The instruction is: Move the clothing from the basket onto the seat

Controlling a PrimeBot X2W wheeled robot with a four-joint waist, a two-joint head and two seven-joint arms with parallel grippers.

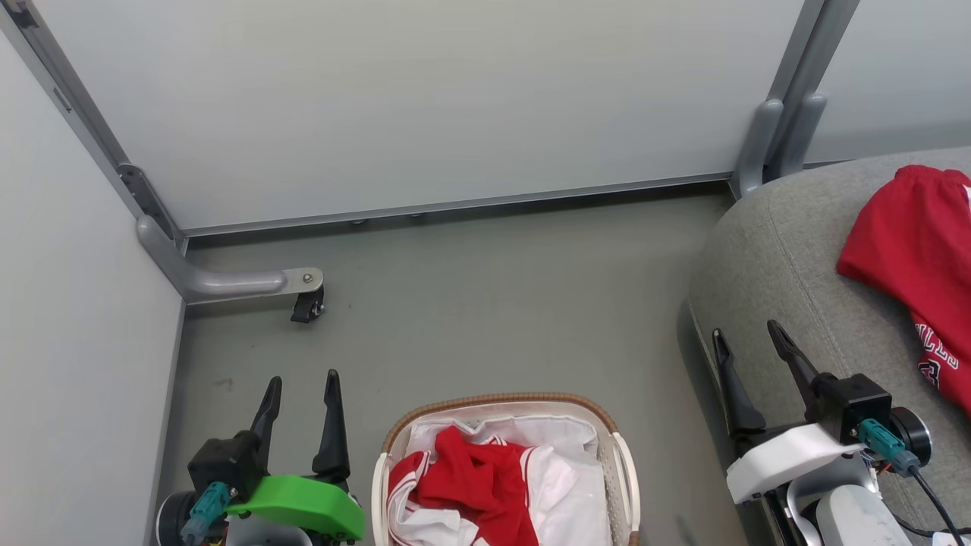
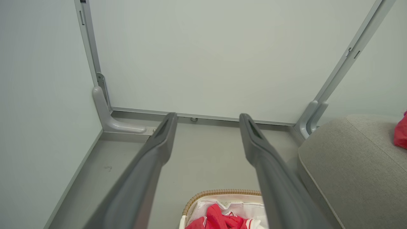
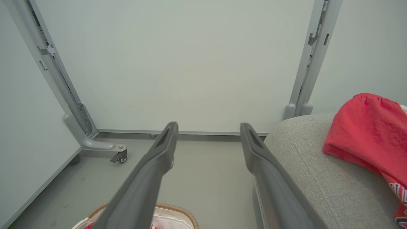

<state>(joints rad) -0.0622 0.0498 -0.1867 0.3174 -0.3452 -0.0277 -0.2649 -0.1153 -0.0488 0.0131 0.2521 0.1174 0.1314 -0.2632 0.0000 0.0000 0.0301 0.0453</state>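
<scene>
The white basket (image 1: 501, 403) with its brown woven rim stands on the floor at the bottom centre, holding crumpled red and white clothing (image 1: 474, 481). A red garment (image 1: 914, 254) with white lettering lies on the grey seat (image 1: 789, 258) at the right. My left gripper (image 1: 302, 381) hangs open and empty to the left of the basket. My right gripper (image 1: 745, 334) is open and empty over the seat's near left edge. The left wrist view shows the basket rim (image 2: 219, 192), the clothing (image 2: 219, 219) and the seat (image 2: 353, 165). The right wrist view shows the seat (image 3: 305, 152) and the red garment (image 3: 359, 127).
Pale partition panels close the space behind and at the left. A grey metal foot (image 1: 227, 282) with a black caster (image 1: 307, 307) juts onto the floor at the left. Two grey posts (image 1: 777, 136) stand behind the seat's corner. Grey floor lies between basket and panels.
</scene>
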